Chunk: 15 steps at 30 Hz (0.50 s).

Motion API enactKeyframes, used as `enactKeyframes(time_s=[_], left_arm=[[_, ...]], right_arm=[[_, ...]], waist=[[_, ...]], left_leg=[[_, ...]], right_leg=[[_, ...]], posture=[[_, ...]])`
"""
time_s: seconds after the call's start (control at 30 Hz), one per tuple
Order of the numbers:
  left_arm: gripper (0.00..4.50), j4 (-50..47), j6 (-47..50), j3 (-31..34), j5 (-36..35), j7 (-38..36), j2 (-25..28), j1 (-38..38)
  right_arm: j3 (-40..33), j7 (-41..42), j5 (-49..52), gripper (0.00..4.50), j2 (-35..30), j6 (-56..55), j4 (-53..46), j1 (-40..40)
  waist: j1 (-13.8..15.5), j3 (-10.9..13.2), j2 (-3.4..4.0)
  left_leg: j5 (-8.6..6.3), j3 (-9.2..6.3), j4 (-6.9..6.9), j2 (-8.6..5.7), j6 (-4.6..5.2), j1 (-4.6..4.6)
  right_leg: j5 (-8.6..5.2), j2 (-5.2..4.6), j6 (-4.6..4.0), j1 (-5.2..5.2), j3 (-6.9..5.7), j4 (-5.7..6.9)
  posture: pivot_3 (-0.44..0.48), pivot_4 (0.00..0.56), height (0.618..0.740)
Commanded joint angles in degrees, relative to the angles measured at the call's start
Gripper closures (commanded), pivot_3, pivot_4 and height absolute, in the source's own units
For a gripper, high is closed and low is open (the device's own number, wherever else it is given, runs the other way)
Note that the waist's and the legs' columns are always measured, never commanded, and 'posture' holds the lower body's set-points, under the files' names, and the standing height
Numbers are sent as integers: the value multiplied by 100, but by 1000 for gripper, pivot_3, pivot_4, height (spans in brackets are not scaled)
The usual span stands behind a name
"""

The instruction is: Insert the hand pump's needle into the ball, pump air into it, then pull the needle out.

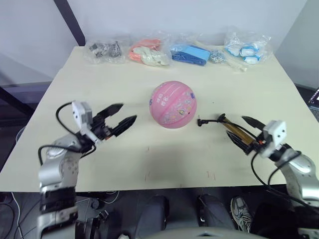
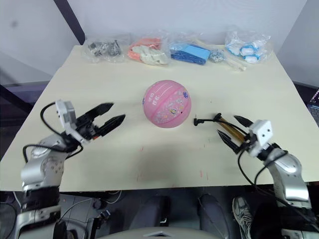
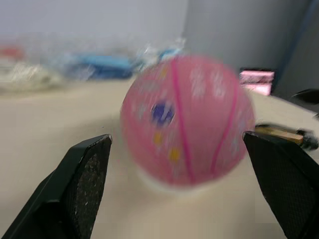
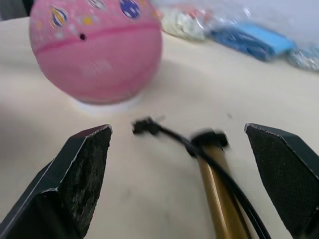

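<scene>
So the ball point(image 1: 174, 104) is sitting pretty much in the middle of the cream table point(image 1: 99, 79), pink with little cartoon prints on it, and in the right wrist view you can spot its dark valve hole on the side facing that gripper. The hand pump point(image 1: 234, 130) is lying flat on the table just to the right of the ball, not touching it, gold body angled toward the near right edge. Its thin black hose loops off the far end and runs left toward the ball, and the small black fitting with the needle point(image 1: 200, 121) rests on the table close to the ball but still apart from it; the pin itself is too tiny to make out properly. The right gripper point(image 1: 244, 130) is down by the near end of the pump with its two black fingers spread wide, one either side of the pump body, not closed on anything as far as I can see. The left gripper point(image 1: 119, 115) is off to the left of the ball, well short of it, fingers also spread apart and pointing at the ball, holding nothing. Along the far edge of the table there's a row of plastic bags point(image 1: 149, 51) with small items in them.
</scene>
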Motion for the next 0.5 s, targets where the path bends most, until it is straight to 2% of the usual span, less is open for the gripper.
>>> enactKeyframes(time_s=[0.03, 0.17, 0.5], left_arm=[[0, -588, -177, 266, 23, 49, 184, 573], [0, -775, -280, 380, 62, 112, 243, 1093], [0, -579, -867, 458, 342, 42, 293, 1920]], right_arm=[[-403, 439, 294, 12, -269, -167, 43, 291], [-657, 796, 436, 12, -427, -323, 282, 588], [-1363, 1641, 578, 12, -699, -1068, 1653, 957]], waist=[[21, 0, 0], [64, 0, 1], [53, -1, 1]], left_leg=[[0, 0, 0, 1, 0, 1], [1, 0, 8, 8, 0, 3], [1, 21, 10, 16, 1, 10]], right_leg=[[0, -2, -1, 2, -2, 0], [-8, -33, -36, 5, -2, -1], [-4, -16, -42, 5, 3, -3]], posture=[[0, 150, 740], [0, 150, 740], [0, 150, 740]])
